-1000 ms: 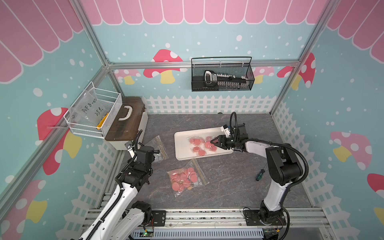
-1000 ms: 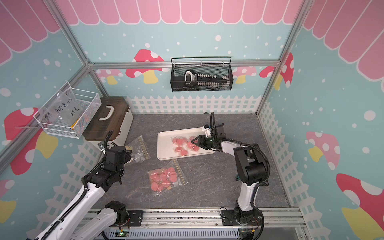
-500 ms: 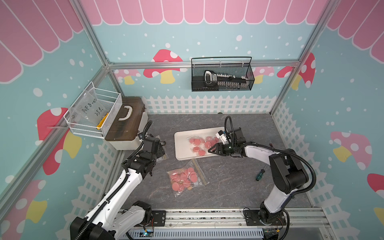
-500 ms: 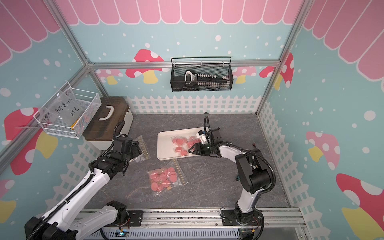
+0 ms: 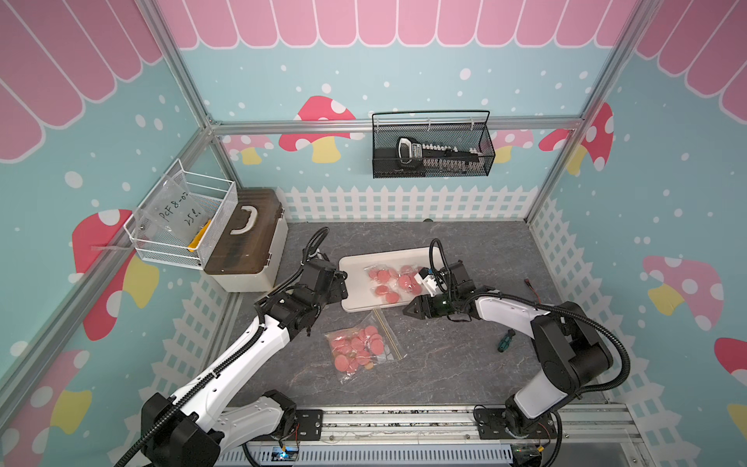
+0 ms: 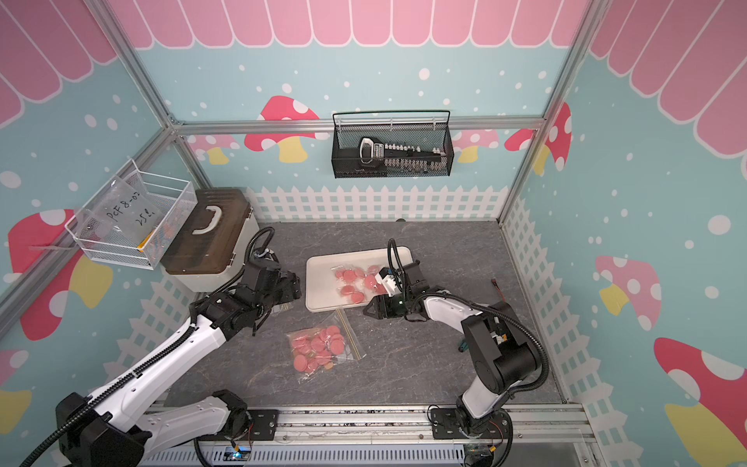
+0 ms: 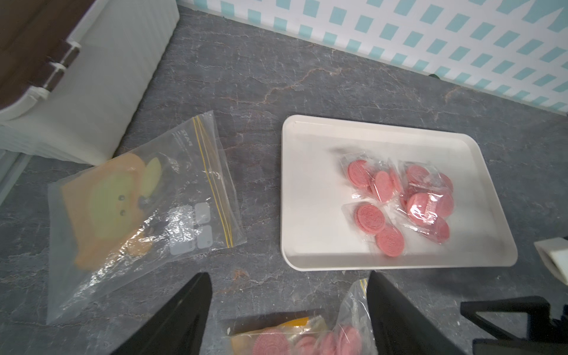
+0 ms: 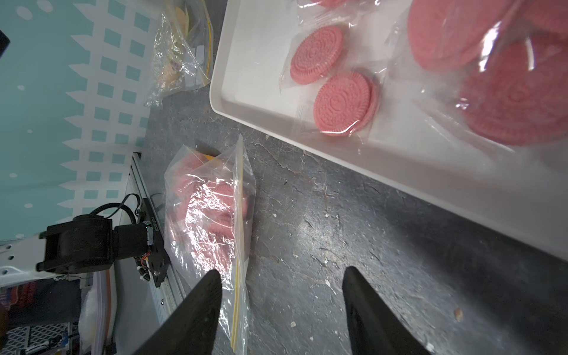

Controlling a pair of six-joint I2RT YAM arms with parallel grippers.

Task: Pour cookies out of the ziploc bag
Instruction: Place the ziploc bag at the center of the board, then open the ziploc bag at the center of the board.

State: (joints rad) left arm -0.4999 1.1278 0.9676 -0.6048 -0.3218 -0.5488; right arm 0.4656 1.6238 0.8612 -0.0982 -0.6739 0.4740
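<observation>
On the grey table, white tray [image 5: 355, 293]: lies flat mid-table, with its long side toward the back fence.
Cookies on tray [image 5: 391, 279]: loose cluster of pink-red discs in clear wrappers, from the tray's middle toward the right arm's side.
Ziploc bag [image 5: 389, 343]: flat on the table in front of the tray. Its zip corner reaches the tray's near edge; cannot tell whether they touch.
Cookies in bag [image 5: 355, 349]: many pink-red discs and a few tan-orange ones, all inside.
Left gripper [image 7: 287, 275]: jaws apart with nothing between them, near the tray's left end.
Right gripper [image 8: 281, 270]: jaws apart and empty, over bare table between the tray edge and the bag's zip strip.
Second bag [image 7: 138, 199]: clear, with an orange-and-green item inside, beside the toolbox [image 5: 246, 246].
Screwdriver [image 5: 505, 340]: green handle, on the table by the right arm, well apart from the tray.
</observation>
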